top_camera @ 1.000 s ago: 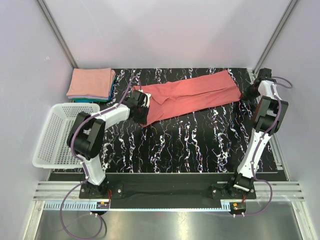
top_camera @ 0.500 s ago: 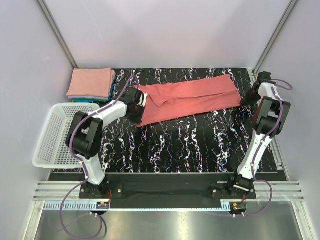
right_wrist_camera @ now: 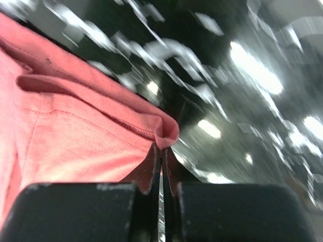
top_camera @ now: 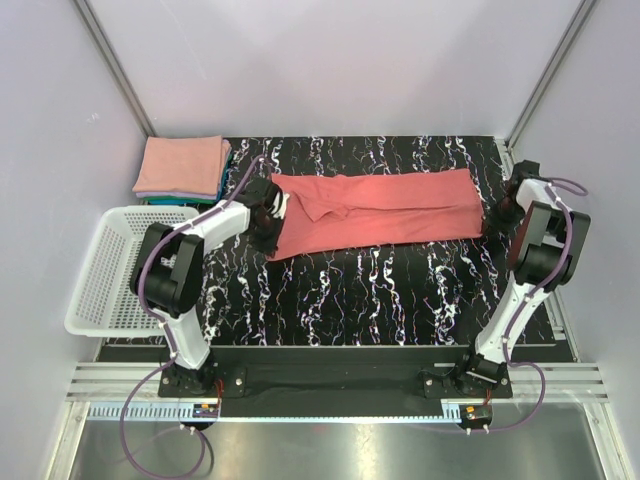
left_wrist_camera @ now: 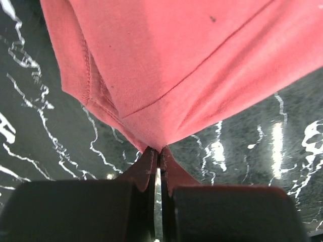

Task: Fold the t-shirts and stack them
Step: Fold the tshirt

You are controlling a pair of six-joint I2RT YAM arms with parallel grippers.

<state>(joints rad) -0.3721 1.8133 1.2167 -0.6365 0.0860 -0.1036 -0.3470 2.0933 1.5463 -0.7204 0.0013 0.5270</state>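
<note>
A coral-red t-shirt (top_camera: 385, 205) lies stretched as a long folded band across the far part of the black marbled table. My left gripper (top_camera: 272, 220) is shut on its left end; the left wrist view shows the cloth (left_wrist_camera: 166, 65) pinched at the fingertips. My right gripper (top_camera: 494, 212) is shut on its right end; the right wrist view shows the hem (right_wrist_camera: 101, 131) caught between the fingers. A stack of folded shirts, salmon pink (top_camera: 182, 165) on top of teal, sits at the far left corner.
A white mesh basket (top_camera: 105, 268) stands on the table's left side, next to the left arm. Grey walls close in the back and sides. The black marbled tabletop (top_camera: 380, 290) lies bare between the shirt and the arm bases.
Both grippers have moved with the shirt: the right end came nearer and the left end moved slightly left, so the band now lies almost level instead of slanted.
</note>
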